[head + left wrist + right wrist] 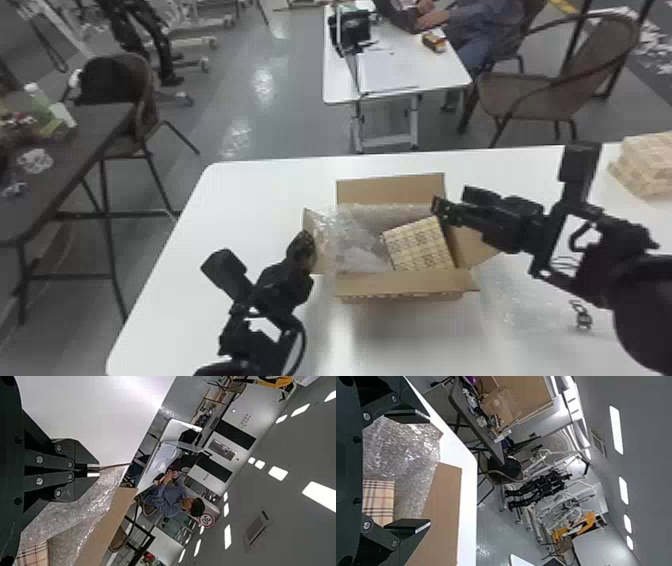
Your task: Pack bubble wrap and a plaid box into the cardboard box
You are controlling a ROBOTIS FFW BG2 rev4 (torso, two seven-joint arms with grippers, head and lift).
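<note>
The cardboard box (pixel 400 285) stands on the white table with its flaps up. Inside it, the plaid box (pixel 420 243) lies tilted on the right, and bubble wrap (pixel 347 235) fills the left and back. My left gripper (pixel 307 242) is at the left flap; in the left wrist view this gripper (pixel 99 470) is shut on that flap's thin edge, beside bubble wrap (pixel 93 502). Over the right rear of the box is my right gripper (pixel 447 200). In the right wrist view it (pixel 425 471) stands open, with the plaid box (pixel 378 502) and bubble wrap (pixel 405 451) beyond its fingers.
Clear wrap (pixel 520 295) lies on the table right of the box, near a small dark object (pixel 581 315). A patterned tan stack (pixel 645 162) stands at the right edge. Another white table (pixel 395 70) and chairs are behind; a dark table (pixel 95 145) stands left.
</note>
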